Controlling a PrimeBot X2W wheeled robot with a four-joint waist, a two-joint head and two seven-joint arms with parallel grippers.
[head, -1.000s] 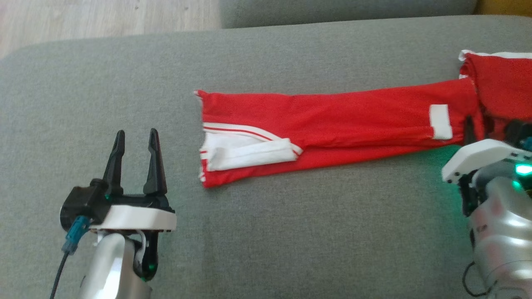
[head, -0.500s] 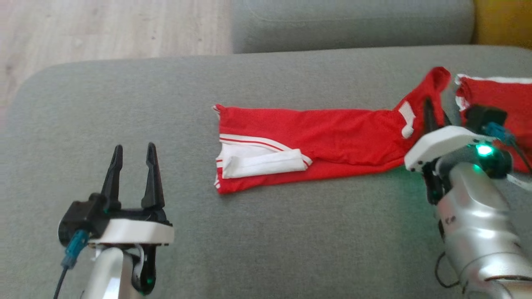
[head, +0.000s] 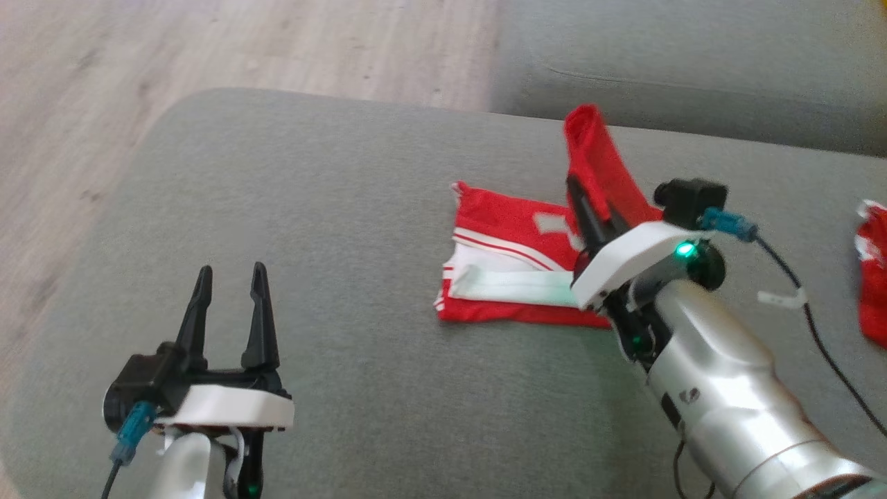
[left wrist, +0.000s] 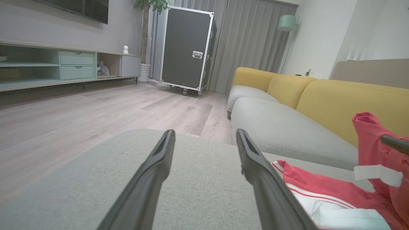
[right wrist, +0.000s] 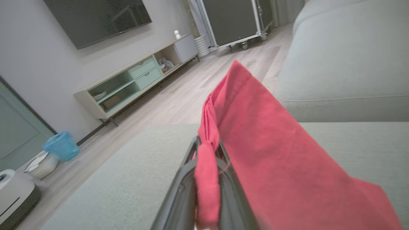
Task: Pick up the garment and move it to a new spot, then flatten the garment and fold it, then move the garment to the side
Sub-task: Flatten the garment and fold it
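Note:
The garment [head: 506, 222] is red with white stripes and lies on the grey cushion [head: 332, 208]. Its left part lies flat, white trim at the front. My right gripper [head: 578, 190] is shut on the garment's other end, which stands up as a red flap [head: 596, 156] above the flat part. In the right wrist view the red cloth [right wrist: 271, 143] is pinched between the closed fingers of the right gripper [right wrist: 208, 145] and drapes to the right. My left gripper [head: 231, 277] hovers open and empty over the cushion, left of the garment [left wrist: 306, 188]. The open fingers of the left gripper [left wrist: 205, 132] point toward the floor beyond.
Another red cloth [head: 873, 277] lies at the cushion's right edge. A grey sofa seat [head: 693, 69] borders the far side, with yellow backrests [left wrist: 335, 99]. Wooden floor [head: 208, 55] lies beyond the cushion's rounded left edge. A black wheeled case [left wrist: 187, 51] stands far off.
My right gripper has lifted the garment's right end and carried it left over the flat part, doubling the cloth. The head camera has swung too. The left gripper stays open but has moved.

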